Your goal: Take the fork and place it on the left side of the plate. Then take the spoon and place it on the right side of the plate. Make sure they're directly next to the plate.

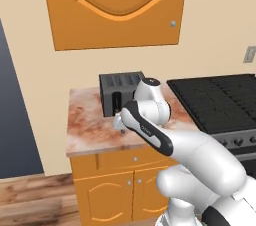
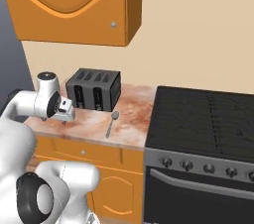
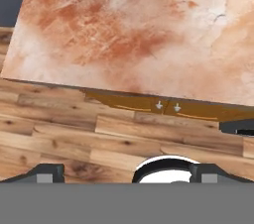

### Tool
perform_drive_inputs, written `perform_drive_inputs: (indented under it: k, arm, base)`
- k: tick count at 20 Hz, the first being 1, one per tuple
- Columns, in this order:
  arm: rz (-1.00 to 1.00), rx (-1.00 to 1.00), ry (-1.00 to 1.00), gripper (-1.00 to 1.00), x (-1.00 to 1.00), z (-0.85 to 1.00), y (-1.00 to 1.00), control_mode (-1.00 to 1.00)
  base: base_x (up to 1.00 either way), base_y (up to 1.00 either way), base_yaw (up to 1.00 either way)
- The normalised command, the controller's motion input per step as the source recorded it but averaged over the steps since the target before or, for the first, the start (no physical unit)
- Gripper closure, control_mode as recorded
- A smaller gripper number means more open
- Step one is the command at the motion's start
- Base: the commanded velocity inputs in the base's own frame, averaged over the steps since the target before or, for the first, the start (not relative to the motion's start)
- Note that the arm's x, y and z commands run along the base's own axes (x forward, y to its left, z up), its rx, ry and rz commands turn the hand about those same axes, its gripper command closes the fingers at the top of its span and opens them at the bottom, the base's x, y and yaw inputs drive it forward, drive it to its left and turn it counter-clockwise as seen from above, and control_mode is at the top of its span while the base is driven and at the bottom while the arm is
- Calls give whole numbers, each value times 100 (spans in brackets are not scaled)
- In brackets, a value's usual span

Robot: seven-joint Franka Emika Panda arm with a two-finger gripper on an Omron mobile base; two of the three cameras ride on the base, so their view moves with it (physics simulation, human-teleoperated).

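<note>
Nearest the base, the gripper [image 2: 64, 110] hangs over the front left part of the marble counter [image 1: 90, 130], its jaws spread wide and holding nothing, with bare stone and the wooden floor [image 3: 59, 139] beneath it. A little farther along, the spoon [image 2: 112, 122] lies loose on the counter between the arm and the stove [image 2: 208, 124], just in front of the toaster [image 2: 94, 89]. With no fork or plate to be made out and the spoon not yet lifted, the task looks barely begun; both placements seem left to do.
</note>
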Motion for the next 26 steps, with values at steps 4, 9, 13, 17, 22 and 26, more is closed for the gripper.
perform_drive_inputs:
  k: [4, 9, 13, 17, 22, 26]
  arm:
    - [0, 0, 0, -100, 0, 0, 0, 100]
    - [0, 0, 0, -100, 0, 0, 0, 100]
    - [0, 0, 0, -100, 0, 0, 0, 100]
    - [0, 0, 0, -100, 0, 0, 0, 100]
    - [0, 0, 0, -100, 0, 0, 0, 100]
    - [0, 0, 0, -100, 0, 0, 0, 100]
  base:
    - [46, 0, 0]
    - [54, 0, 0]
    - [42, 0, 1]
    - [0, 0, 0]
    - [0, 0, 0]
    - [0, 0, 0]
